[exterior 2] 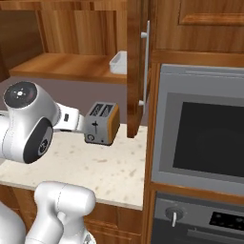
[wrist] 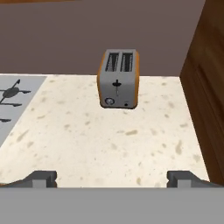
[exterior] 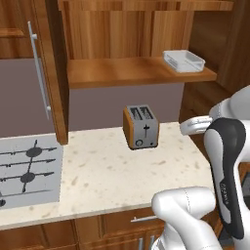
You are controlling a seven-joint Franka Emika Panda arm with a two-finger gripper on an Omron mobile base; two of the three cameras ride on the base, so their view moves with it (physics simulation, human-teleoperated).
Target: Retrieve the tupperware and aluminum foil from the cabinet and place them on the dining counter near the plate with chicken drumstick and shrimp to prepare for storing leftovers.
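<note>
The clear tupperware [exterior: 183, 61] sat on the open cabinet shelf [exterior: 122, 72], above the toaster [exterior: 141, 127] and off toward the shelf's right end. The gripper [wrist: 111, 178] hung over the speckled counter [wrist: 109, 140] in front of the toaster, fingers spread wide and holding nothing.

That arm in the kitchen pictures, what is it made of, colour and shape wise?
The arm is built of rounded, glossy white shells with dark grey bands and caps at its joints; faint lettering runs down one dark band. One joint ends in a round dark cap with a small white centre. The claw has two small dark grey tips.
</note>
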